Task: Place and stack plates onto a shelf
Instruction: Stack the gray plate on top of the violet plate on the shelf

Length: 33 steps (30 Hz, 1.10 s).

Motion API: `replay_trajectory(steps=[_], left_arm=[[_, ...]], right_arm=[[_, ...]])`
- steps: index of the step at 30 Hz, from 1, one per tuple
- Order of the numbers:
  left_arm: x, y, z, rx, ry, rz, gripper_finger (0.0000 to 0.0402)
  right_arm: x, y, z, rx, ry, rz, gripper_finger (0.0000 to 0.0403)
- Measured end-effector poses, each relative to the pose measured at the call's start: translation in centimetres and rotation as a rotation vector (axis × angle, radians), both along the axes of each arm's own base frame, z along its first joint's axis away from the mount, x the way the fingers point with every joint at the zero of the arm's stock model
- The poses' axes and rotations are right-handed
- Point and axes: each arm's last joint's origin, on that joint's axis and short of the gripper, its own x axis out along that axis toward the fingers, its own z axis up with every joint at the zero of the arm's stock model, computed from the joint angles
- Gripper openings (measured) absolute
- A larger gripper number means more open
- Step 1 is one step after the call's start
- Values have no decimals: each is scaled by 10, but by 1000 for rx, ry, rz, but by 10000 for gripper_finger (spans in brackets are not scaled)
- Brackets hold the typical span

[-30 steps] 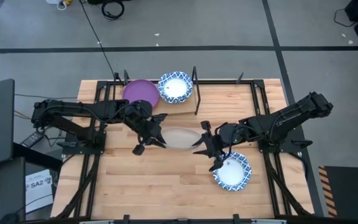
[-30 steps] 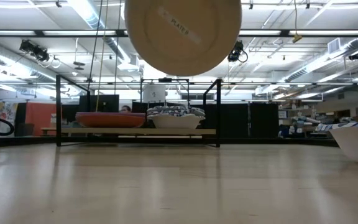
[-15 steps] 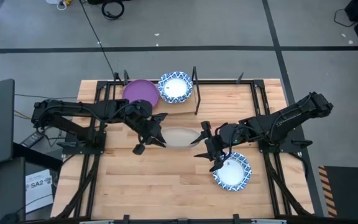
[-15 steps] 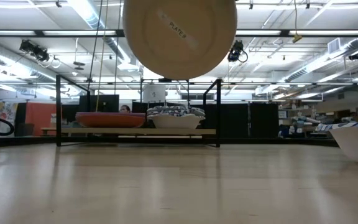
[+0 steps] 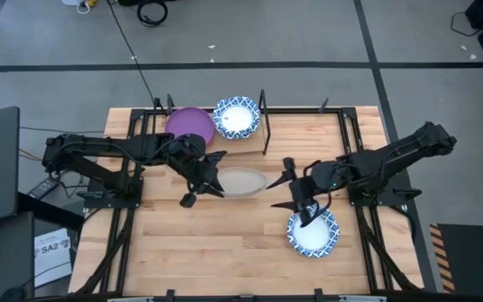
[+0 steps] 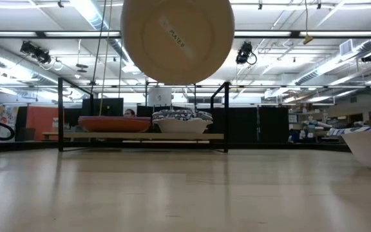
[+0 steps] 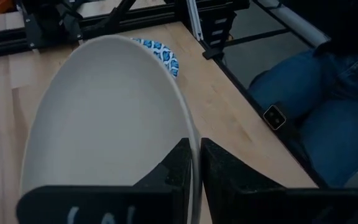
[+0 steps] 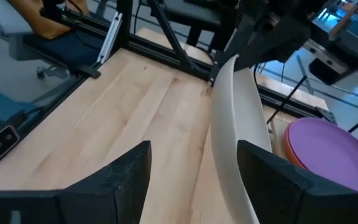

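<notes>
Your right hand (image 5: pixel 298 195) is now spreading and drawing back from the beige plate (image 5: pixel 240 182), so your left hand (image 5: pixel 210 181) is pinching it alone for the shelf (image 5: pixel 243 137).

Around my wooden table (image 5: pixel 225 243) lies a grey floor (image 5: pixel 309 33) crossed by dark tape lines (image 5: pixel 367 38). Long ceiling lights (image 6: pixel 95 13) glow overhead. A person in jeans (image 7: pixel 316 106) sits beside the table.
</notes>
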Motion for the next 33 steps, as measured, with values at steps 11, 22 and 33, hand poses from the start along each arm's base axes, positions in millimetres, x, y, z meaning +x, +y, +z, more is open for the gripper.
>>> replay_trajectory(steps=[11,22,33], left_arm=[[0,0,0,-11,5,4,40],[1,1,0,14,-1,41,20],[6,12,10,94,-86,189,18]], right_arm=[[-55,-19,17,122,112,-79,242],[-93,-33,9,262,307,-224,244],[-89,-32,-19,243,372,-246,244]])
